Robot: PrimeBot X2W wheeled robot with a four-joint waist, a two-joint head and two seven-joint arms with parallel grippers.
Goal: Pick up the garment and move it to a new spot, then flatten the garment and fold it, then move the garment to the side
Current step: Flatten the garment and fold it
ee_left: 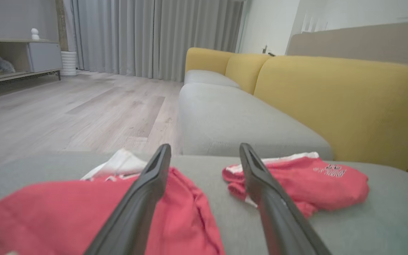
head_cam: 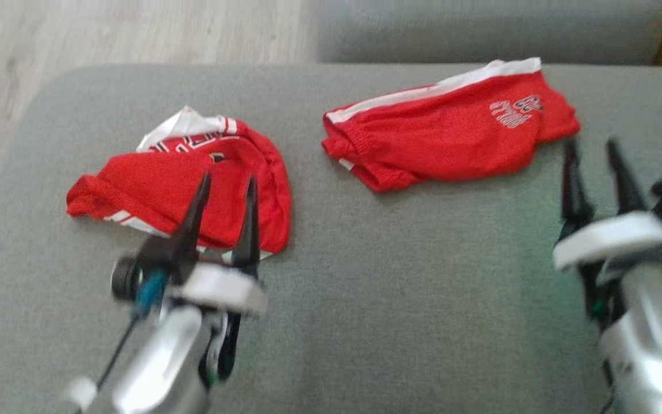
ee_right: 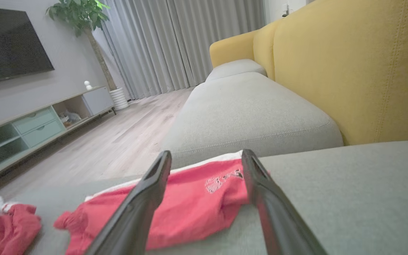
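Grey sofa cushion carries everything. Over the cushion's left half, the left gripper holds its jaws apart and empty, tips above a crumpled red garment lying there. Over the cushion's right half, the right gripper likewise has its jaws open and empty, tips just beside the end of a second red garment with a white stripe, nearer the cushion's back edge.

home, living rm | sofa | TV | curtains
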